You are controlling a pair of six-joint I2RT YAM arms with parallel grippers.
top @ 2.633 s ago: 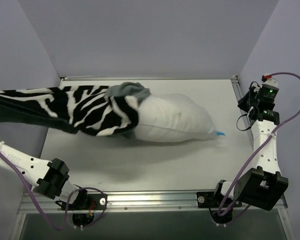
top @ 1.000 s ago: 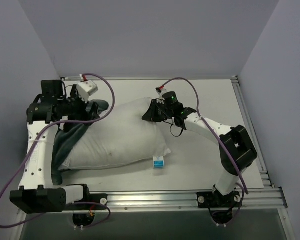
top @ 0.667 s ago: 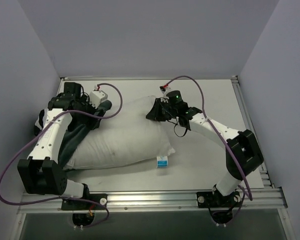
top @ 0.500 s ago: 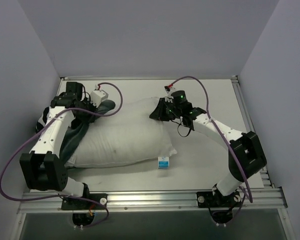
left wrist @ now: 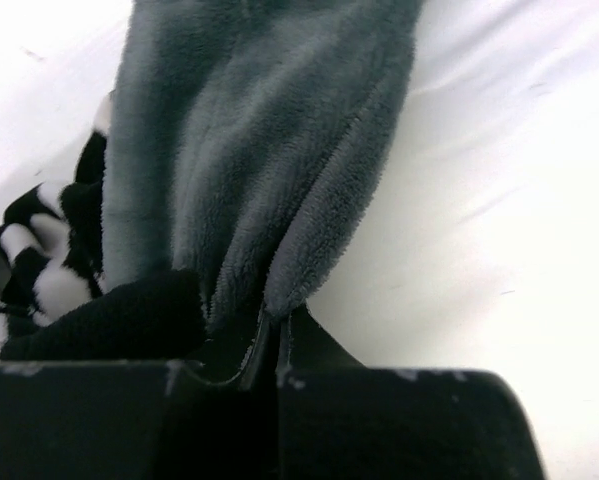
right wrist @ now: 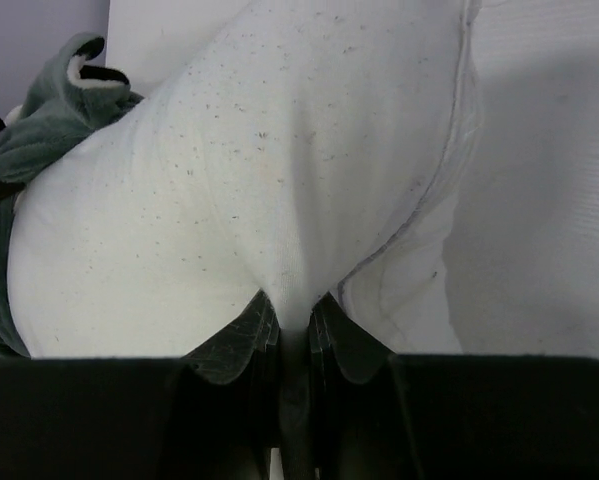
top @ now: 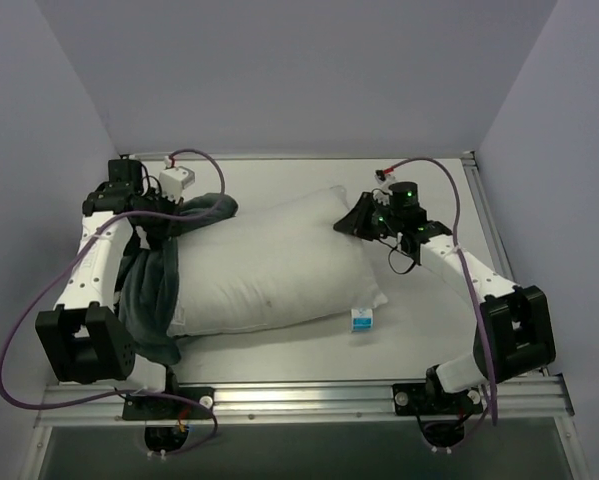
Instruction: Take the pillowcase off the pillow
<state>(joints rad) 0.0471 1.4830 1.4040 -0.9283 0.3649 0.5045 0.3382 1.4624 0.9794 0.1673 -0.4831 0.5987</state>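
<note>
We find the pillow (top: 269, 262) lying across the middle of the table (top: 419, 340), its long side running left to right, with the right end set farther back than the left. The pillowcase (top: 151, 285) is bunched around the pillow's left end only. It wraps from the far left corner down to the near left one, and a fold is draped along the pillow's back edge. The left fingers (left wrist: 314, 348) sit at that far left corner, pinched together on a fold of the pillowcase. The right fingers (right wrist: 241, 335) sit at the pillow's far right corner, pinching its fabric. The tag (top: 360, 319) rests on the table at the near right corner, just beside the pillow.
</note>
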